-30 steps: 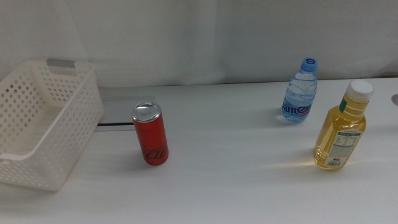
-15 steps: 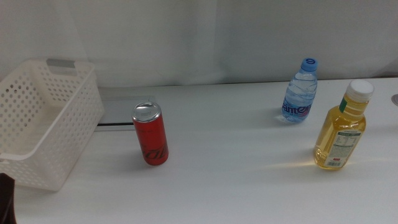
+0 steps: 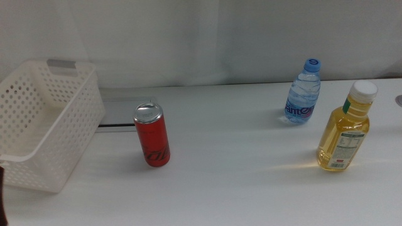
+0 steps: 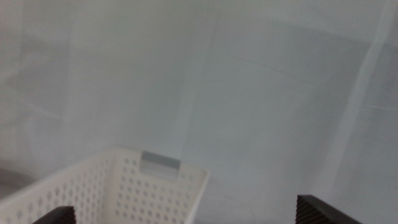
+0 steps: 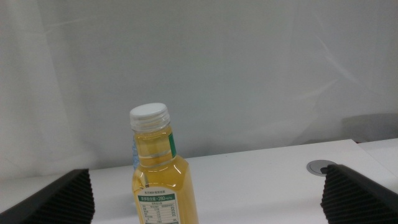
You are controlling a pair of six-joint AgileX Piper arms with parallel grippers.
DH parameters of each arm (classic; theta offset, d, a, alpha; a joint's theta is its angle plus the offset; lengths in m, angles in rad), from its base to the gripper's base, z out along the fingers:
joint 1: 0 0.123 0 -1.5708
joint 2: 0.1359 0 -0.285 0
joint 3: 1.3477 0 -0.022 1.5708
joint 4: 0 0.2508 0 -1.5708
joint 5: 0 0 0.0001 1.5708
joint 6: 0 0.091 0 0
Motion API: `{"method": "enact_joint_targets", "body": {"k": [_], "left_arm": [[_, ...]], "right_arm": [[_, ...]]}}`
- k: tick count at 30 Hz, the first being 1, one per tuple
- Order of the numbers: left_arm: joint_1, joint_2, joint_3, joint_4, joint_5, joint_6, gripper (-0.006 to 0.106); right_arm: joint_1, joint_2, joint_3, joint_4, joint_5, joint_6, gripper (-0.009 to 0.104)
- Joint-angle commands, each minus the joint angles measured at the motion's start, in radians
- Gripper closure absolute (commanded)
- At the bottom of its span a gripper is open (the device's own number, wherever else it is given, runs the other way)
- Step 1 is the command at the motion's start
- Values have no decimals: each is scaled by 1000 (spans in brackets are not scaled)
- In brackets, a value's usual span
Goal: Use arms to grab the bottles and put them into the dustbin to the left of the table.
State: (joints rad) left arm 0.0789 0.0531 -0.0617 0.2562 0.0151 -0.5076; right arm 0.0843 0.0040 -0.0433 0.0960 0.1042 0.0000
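Nothing is binned: the red can (image 3: 151, 143), water bottle (image 3: 303, 92) and yellow bottle (image 3: 347, 127) stand at the dustbin's (image 3: 38, 125) three o'clock. Both the left gripper (image 4: 186, 214) and right gripper (image 5: 208, 193) gape wide, empty.

Dustbin (image 3: 44, 125) clipped by left frame edge. Water bottle (image 5: 135, 155) mostly hidden behind yellow bottle (image 5: 158, 180) in right wrist view. Grey hatch (image 3: 119, 113) partly behind can (image 3: 151, 135).

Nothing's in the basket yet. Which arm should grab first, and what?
Right: its open gripper already frames the yellow bottle. The left gripper, also open, faces the dustbin, no bottle ahead.
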Motion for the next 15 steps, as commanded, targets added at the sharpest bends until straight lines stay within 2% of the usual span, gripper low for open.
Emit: {"method": "enact_joint_targets", "body": {"k": [1, 10, 15], "left_arm": [[2, 42, -82, -1, 56, 25, 8], [-1, 307, -399, -12, 162, 48, 8], [-128, 430, -483, -28, 146, 128, 8]], "right_arm": [[-3, -34, 8, -6, -14, 0, -8], [-3, -34, 8, -6, -21, 0, -8], [-3, -34, 8, -6, -21, 0, -8]]}}
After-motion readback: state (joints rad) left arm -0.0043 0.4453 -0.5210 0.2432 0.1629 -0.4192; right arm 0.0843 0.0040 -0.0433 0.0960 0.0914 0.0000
